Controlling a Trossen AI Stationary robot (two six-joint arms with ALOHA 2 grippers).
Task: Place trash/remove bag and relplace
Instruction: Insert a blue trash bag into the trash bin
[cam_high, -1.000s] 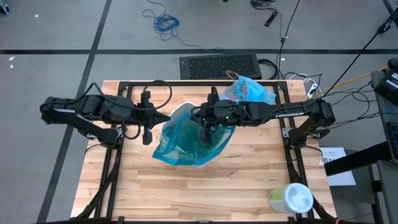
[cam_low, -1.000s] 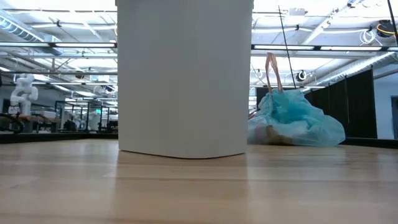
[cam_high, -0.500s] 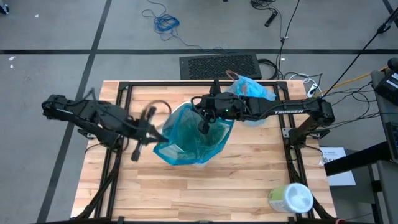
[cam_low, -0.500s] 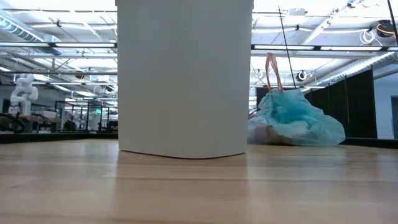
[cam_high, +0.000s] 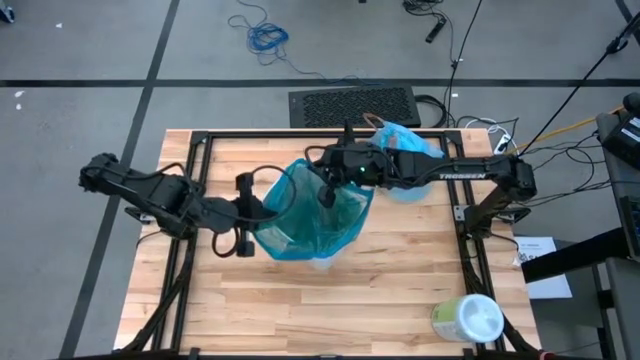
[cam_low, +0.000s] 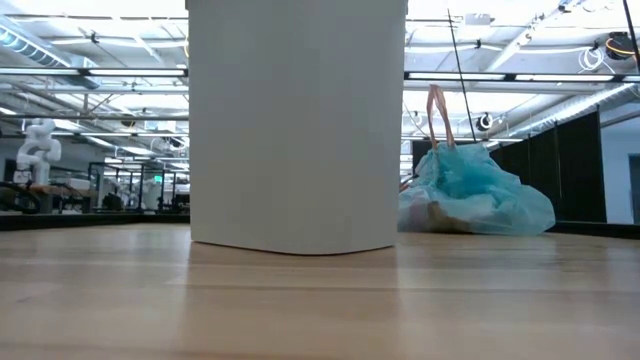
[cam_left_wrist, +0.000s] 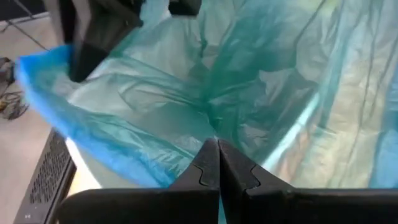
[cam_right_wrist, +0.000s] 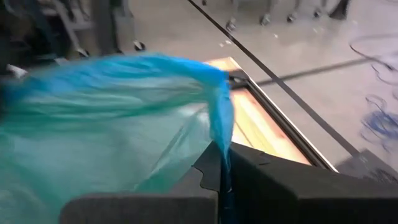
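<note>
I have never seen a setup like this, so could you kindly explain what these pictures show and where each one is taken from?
Two dark robot arms work at a wooden table. One camera looks straight down, one sits at table height, and one rides on each wrist. From above, the left hand and the right hand each pinch the edge of a teal plastic bag, holding it open over a white bin. The wrist pictures show both pairs of fingers closed on that plastic. Behind lies a filled light-blue bag; a wipes tub lies at the table's near right corner.
</note>
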